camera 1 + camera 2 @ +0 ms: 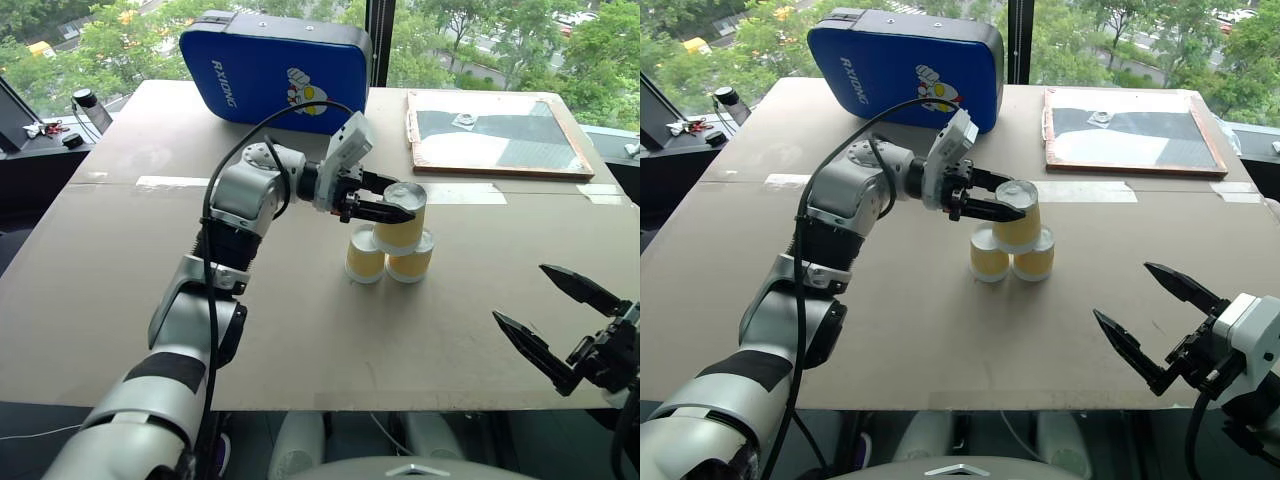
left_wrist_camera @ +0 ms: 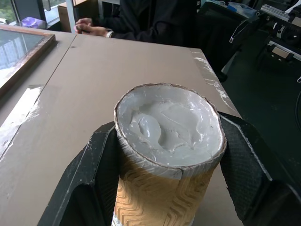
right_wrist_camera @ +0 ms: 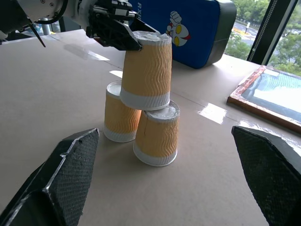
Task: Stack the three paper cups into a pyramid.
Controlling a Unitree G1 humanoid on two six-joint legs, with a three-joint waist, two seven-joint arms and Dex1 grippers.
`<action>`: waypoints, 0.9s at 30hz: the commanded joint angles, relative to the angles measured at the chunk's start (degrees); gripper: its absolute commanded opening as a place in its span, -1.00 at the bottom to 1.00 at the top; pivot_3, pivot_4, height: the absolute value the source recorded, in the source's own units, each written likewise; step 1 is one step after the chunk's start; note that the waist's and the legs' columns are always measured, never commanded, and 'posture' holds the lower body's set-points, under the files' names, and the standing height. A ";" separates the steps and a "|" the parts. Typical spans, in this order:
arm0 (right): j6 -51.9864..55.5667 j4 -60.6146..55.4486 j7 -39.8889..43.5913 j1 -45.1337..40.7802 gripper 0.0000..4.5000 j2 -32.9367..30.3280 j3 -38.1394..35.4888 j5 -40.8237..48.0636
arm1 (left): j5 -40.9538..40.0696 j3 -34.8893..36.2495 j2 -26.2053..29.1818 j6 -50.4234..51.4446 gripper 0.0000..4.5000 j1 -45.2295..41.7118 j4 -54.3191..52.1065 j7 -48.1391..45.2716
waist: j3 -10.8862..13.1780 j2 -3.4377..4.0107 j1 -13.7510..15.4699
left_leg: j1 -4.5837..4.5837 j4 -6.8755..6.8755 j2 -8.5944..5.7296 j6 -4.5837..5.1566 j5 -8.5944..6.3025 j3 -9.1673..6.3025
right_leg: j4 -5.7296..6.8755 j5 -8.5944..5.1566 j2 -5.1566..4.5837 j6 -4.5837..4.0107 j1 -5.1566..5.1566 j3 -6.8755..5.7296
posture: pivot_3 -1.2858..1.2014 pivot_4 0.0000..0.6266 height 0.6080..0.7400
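Three paper cups, all upside down, near mid-bench: two base cups side by side, touching – left base cup (image 1: 365, 255) and right base cup (image 1: 411, 257) – w/ the top cup (image 1: 402, 220) sitting across the pair, its rim resting on both their upturned bottoms. Pyramid shape is there.

Left gripper (image 1: 385, 200) reaches in from the left, roughly level, fingers clamped on the top cup near its upper end; in the left wrist view one finger (image 2: 89, 179) presses each side of the wavy orange wall, white bottom of the cup facing the camera.

Right gripper (image 1: 1150, 320) hangs off the near right edge of the bench (image 1: 300, 340), well apart from the cups – fingers spread wide, nothing between them.

Behind the cups: blue padded case (image 1: 275, 65) w/ cartoon figure at the far edge, framed board (image 1: 495, 135) far right. A person's hands (image 2: 89, 27) rest on the bench's far end in the left wrist view.
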 commanded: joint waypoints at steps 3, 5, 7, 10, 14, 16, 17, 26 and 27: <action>-1.25 -1.33 0.25 0.45 1.00 -0.03 -0.89 0.46 | 0.29 1.18 -0.69 -1.88 0.30 -1.43 0.63 -0.12 | 0.00 0.00 0.06 | 0.00 0.00 0.00 0.00 0.00 0.00 | 0.00 0.00 0.00 0.00 0.01 0.00 | 0.03 -0.52 1.00; -1.40 -1.24 0.47 0.58 1.00 0.05 -0.76 0.37 | 0.01 1.39 -0.80 -2.10 0.67 -1.16 0.21 -0.23 | 0.00 0.00 0.06 | 0.00 0.00 0.00 0.00 0.00 0.00 | 0.01 0.00 0.00 0.00 0.01 0.00 | 0.03 -0.52 1.00; -1.57 -1.12 0.73 0.75 1.00 0.13 -0.68 0.28 | -0.53 1.98 -1.02 -1.94 0.98 -0.91 -0.44 0.09 | 0.00 0.00 0.07 | 0.00 0.00 0.00 0.00 0.00 -0.01 | 0.01 0.00 0.00 0.00 0.00 0.00 | 0.03 -0.52 1.00; -2.02 -0.36 1.84 1.17 1.00 0.14 -0.99 0.38 | -2.55 4.79 0.23 1.07 0.98 -0.86 -3.67 2.05 | 0.00 0.00 0.05 | 0.00 0.00 0.00 0.00 0.00 -0.01 | 0.00 0.00 0.00 0.00 0.00 0.00 | 0.03 -0.52 1.00; -2.34 1.62 2.98 -0.10 1.00 -0.48 -0.32 0.40 | -7.19 9.56 3.50 8.56 0.98 0.22 -9.67 4.03 | 0.01 0.02 -0.44 | 0.01 0.00 0.01 0.00 0.00 -0.08 | 0.01 0.00 0.00 0.00 -0.01 0.03 | 0.03 -0.52 1.00; -1.92 2.98 2.77 -2.65 1.00 -1.13 1.06 0.12 | -9.18 12.49 5.56 11.30 0.98 2.03 -12.52 5.90 | 0.00 0.03 -0.40 | 0.04 0.00 0.02 0.00 0.00 -0.14 | 0.03 0.00 -0.01 0.00 -0.01 0.05 | 0.03 -0.52 1.00; -1.58 3.78 2.55 -4.19 1.00 -1.50 1.86 -0.08 | -10.08 13.93 6.74 12.35 0.98 3.43 -14.29 6.74 | -0.02 0.07 -0.51 | 0.06 0.00 0.02 0.00 0.00 -0.14 | 0.04 0.00 -0.02 0.00 0.00 0.07 | 0.03 -0.52 1.00; -5.49 20.31 4.48 -16.87 1.00 -1.30 11.54 -10.05 | -12.88 25.60 6.58 12.39 0.98 25.66 -32.62 25.03 | -0.01 0.08 0.11 | 0.11 0.03 -0.03 -0.02 0.01 -0.12 | 0.10 0.01 -0.09 0.00 0.00 0.22 | 0.03 -0.52 1.00; -6.28 22.74 4.89 -18.36 1.00 -1.17 12.30 -11.02 | -13.46 27.19 5.78 12.51 0.98 29.09 -35.34 27.72 | -0.01 0.08 0.14 | 0.12 0.03 -0.03 -0.02 0.01 -0.13 | 0.08 0.01 -0.10 0.01 0.00 0.23 | 0.03 -0.52 1.00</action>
